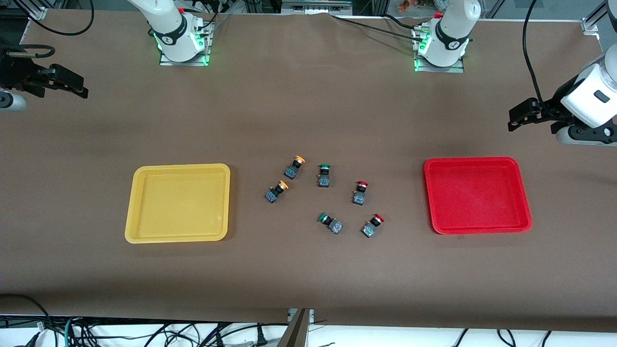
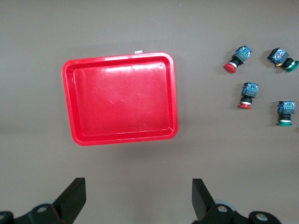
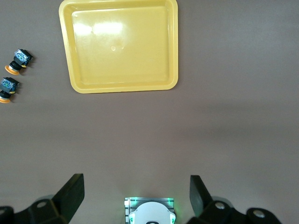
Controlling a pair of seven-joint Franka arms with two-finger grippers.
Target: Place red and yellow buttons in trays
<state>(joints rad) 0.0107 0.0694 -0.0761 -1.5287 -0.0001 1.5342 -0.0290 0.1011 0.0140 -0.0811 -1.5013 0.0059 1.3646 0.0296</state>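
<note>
A yellow tray [image 1: 177, 167] lies toward the right arm's end and a red tray [image 1: 475, 160] toward the left arm's end; both are empty. Between them lie two yellow-capped buttons [image 1: 295, 166] [image 1: 276, 191] and two red-capped buttons [image 1: 360, 193] [image 1: 372, 225]. My left gripper [image 1: 535, 118] is open and empty, up over bare table at its end. Its wrist view shows its open gripper [image 2: 138, 196], the red tray [image 2: 119, 56] and the red buttons [image 2: 237, 59] [image 2: 247, 95]. My right gripper [image 1: 72, 86] is open and empty over its end. Its wrist view shows its open gripper [image 3: 135, 193], the yellow tray [image 3: 121, 86] and the yellow buttons [image 3: 18, 60] [image 3: 7, 88].
Two green-capped buttons [image 1: 324, 175] [image 1: 331, 223] lie among the others in the middle; they also show in the left wrist view [image 2: 282, 58] [image 2: 285, 113]. The arm bases [image 1: 181, 38] [image 1: 441, 46] stand farthest from the front camera. Brown cloth covers the table.
</note>
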